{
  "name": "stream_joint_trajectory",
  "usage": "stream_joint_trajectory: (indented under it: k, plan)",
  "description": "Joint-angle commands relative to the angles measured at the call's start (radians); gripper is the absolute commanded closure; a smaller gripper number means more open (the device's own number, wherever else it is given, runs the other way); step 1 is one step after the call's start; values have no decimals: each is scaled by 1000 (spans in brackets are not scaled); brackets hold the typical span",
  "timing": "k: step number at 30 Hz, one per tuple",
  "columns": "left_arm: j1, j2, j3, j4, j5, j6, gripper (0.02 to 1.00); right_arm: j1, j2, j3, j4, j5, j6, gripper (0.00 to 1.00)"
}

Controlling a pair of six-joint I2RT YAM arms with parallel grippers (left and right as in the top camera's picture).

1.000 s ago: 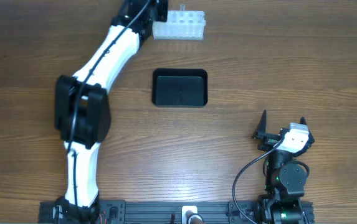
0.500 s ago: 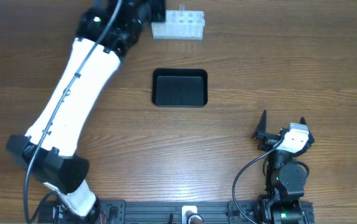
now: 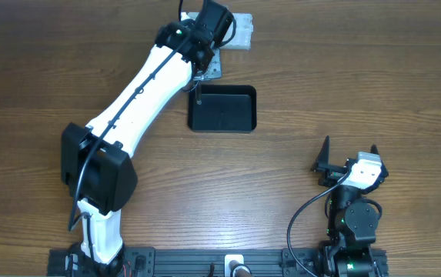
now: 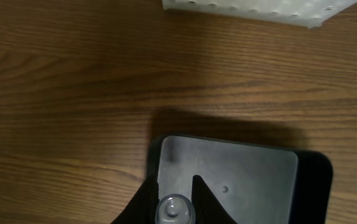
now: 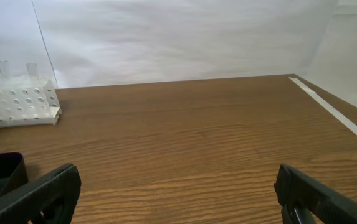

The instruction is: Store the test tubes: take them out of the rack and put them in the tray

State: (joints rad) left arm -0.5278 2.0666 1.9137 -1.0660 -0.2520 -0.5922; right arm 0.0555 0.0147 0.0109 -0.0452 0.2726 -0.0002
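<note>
Lab worktop (image 3: 359,77) with test-tube rack (image 5: 17,102)

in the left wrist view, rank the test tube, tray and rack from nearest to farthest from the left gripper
1. test tube: held in the left gripper itself.
2. tray: just beneath, with its corner under the gripper.
3. rack: farthest, across a strip of bare table beyond the tray.

No text, number, label or sign can be read anywhere. The white rack (image 3: 242,35), at twelve o'clock from the black tray (image 3: 222,130), shows plain surfaces, and so do the tray and the wooden table (image 3: 359,92).
</note>
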Motion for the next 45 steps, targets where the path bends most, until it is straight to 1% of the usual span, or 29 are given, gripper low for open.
stream_joint_trajectory:
  k: [1,12,17,22,23,26,28,29,31,34,36,38,41,45]
  plan:
    - [1,60,1,-2,-5,-26,932,-3,-9,-6,-1,3,3,7]
    - [2,141,1,-5,2,-22,925,-3,-9,-6,0,3,3,7]
    - [3,167,1,-36,37,-23,910,-3,-9,-6,0,3,3,7]
    - [16,191,1,-52,99,-23,890,-3,-9,-6,-1,3,3,7]
    - [19,193,1,-54,103,-23,858,-3,-9,-6,0,3,3,7]
    - [31,192,7,-54,105,-22,608,-3,-9,-6,0,3,3,9]
    - [41,187,23,-56,102,-22,527,-3,-9,-6,0,3,3,9]
    - [44,183,32,-57,101,-22,514,-3,-9,-6,0,3,3,7]
    - [50,168,68,-57,92,-22,446,-3,-9,-6,-1,3,3,9]
    - [50,152,163,-54,38,-22,408,-3,-9,-6,-1,3,3,7]
    - [42,153,261,-35,-21,-16,354,-3,-9,-6,-1,3,3,9]
    - [32,153,316,16,-57,22,334,-3,-9,-6,-1,3,3,7]
    - [25,156,336,126,-82,92,292,-3,-9,-6,0,3,3,7]
    - [27,193,336,257,-87,171,290,-3,-9,-6,-1,3,3,7]
